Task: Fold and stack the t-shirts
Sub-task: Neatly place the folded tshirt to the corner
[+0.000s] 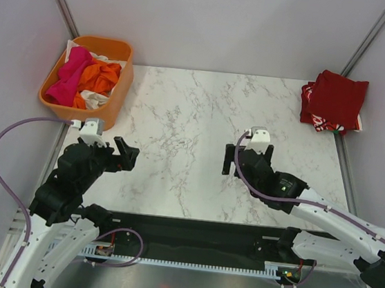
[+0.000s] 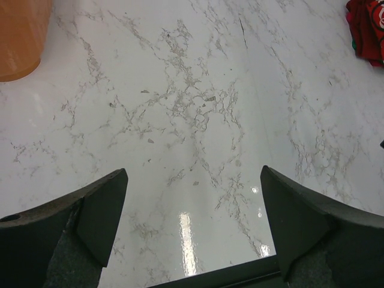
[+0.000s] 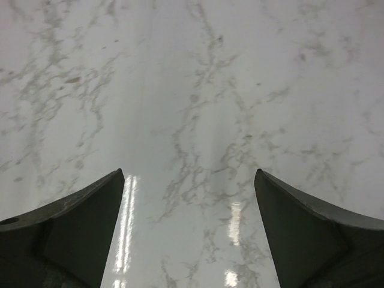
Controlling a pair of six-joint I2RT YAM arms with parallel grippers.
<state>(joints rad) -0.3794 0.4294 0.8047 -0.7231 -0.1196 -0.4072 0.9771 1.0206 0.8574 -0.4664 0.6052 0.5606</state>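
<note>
A folded stack of t-shirts (image 1: 333,101), dark red on top with a bright red one with white print under it, lies at the table's back right corner; its edge shows in the left wrist view (image 2: 367,27). More t-shirts, pink (image 1: 72,75), orange (image 1: 104,76) and white, are piled loose in the orange tub (image 1: 118,97) at the back left. My left gripper (image 1: 125,157) (image 2: 193,171) hovers open over bare marble near the front left. Right of centre, my right gripper (image 1: 247,158) (image 3: 188,171) is also open over bare marble. Neither gripper holds anything.
The white marble tabletop (image 1: 180,129) spans the space between the tub and the stack. Grey walls with metal corner posts close in the back and sides. A black rail with cable tracks runs along the near edge (image 1: 189,230). The tub's side (image 2: 21,36) shows in the left wrist view.
</note>
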